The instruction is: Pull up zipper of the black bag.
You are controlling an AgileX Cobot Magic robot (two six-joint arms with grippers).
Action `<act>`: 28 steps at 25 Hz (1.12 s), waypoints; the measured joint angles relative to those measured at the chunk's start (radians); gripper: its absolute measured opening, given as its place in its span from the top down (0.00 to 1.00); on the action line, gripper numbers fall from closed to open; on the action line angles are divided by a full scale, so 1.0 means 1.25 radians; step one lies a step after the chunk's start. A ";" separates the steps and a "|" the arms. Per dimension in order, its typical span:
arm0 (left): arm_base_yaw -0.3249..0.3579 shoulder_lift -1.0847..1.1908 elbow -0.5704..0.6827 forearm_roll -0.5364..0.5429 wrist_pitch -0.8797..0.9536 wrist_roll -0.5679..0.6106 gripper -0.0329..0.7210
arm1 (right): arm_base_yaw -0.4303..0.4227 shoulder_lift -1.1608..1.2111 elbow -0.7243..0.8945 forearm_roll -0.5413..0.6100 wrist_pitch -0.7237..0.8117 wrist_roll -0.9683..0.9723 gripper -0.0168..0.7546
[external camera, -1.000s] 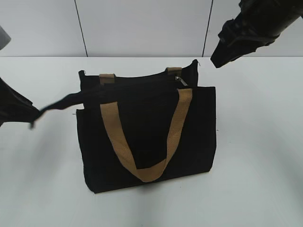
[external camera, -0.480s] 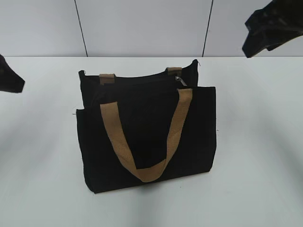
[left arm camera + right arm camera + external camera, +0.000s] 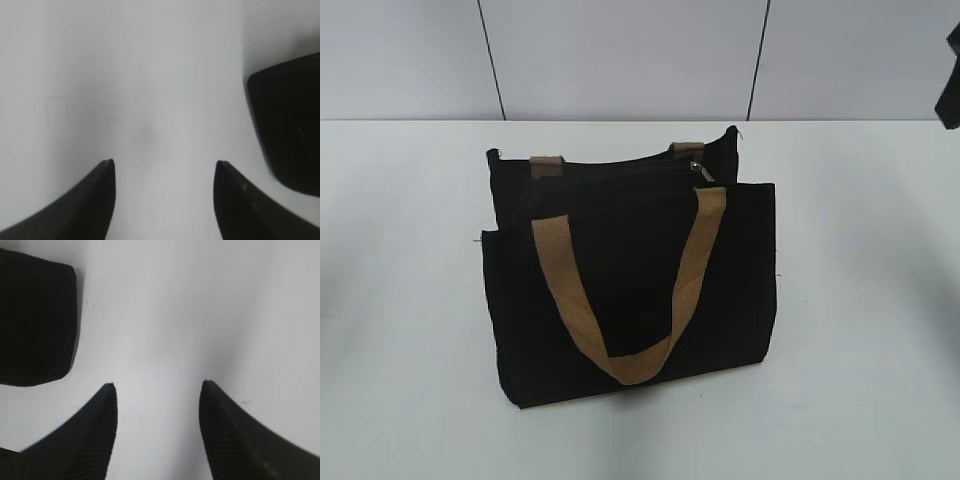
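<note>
The black bag (image 3: 630, 290) lies flat in the middle of the white table, with two tan webbing handles (image 3: 692, 265). The zipper (image 3: 620, 170) runs along its top edge, and its small silvery pull (image 3: 698, 170) sits near the right end. My left gripper (image 3: 162, 162) is open and empty above bare table, with a black corner of the bag (image 3: 290, 130) to its right. My right gripper (image 3: 159, 384) is open and empty above the table, with a bag corner (image 3: 35, 320) at its upper left. In the exterior view only a dark bit of the right arm (image 3: 951, 85) shows at the right edge.
The white table (image 3: 860, 300) extends on all sides of the bag. A grey panelled wall (image 3: 620, 60) stands behind it.
My left gripper let go of the black tab at the bag's left end and drew back out of the exterior view. My right arm moved away up and right, almost out of view.
</note>
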 joint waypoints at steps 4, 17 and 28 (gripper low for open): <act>0.000 -0.067 0.033 0.013 0.028 -0.005 0.34 | 0.000 -0.083 0.057 0.015 0.005 0.000 0.44; 0.000 -0.474 0.283 0.003 0.003 -0.006 0.34 | 0.000 -0.487 0.534 0.022 -0.090 0.001 0.44; 0.000 -0.725 0.388 -0.002 0.043 -0.006 0.35 | 0.000 -0.792 0.696 0.021 -0.092 0.001 0.44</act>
